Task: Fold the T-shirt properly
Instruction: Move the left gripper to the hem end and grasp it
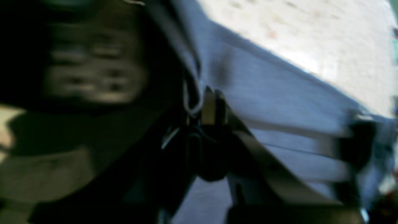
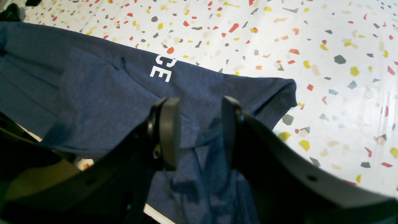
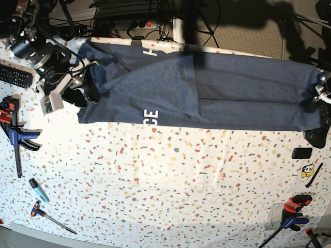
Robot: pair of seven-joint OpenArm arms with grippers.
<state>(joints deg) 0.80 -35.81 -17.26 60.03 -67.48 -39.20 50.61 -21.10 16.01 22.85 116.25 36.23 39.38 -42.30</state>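
T-shirt (image 3: 232, 93): heathered navy cloth, folded lengthwise into a long band along the far edge of the table, spanning nearly its whole width.
Lettering (image 3: 150, 117): white block letters on the near edge of the band toward the base view's left; a further white letter shows at the far edge.
Fold: one flap lies over the middle, its edge running diagonally across the band.
Right gripper (image 2: 199, 133): at the band's end on the base view's left, fingers spread with shirt fabric between them; the black pads (image 2: 169, 130) do not press the cloth.
Left gripper (image 1: 214, 102): at the opposite end of the band; wrist view blurred, fingers pressed together, pinching a fold of the shirt.
Table (image 3: 181, 196): white surface with coloured terrazzo flecks.
Clamps: blue-and-red bar clamp (image 3: 15, 135) at the base view's left edge, another (image 3: 290, 217) at the near right corner.
Remote control (image 3: 14, 76): black, far left, beside the arm's base.
Small tools: teal marker (image 3: 37, 189) and a T-handle key (image 3: 51, 217), near left corner.
Power strip (image 3: 132, 23): behind the table.
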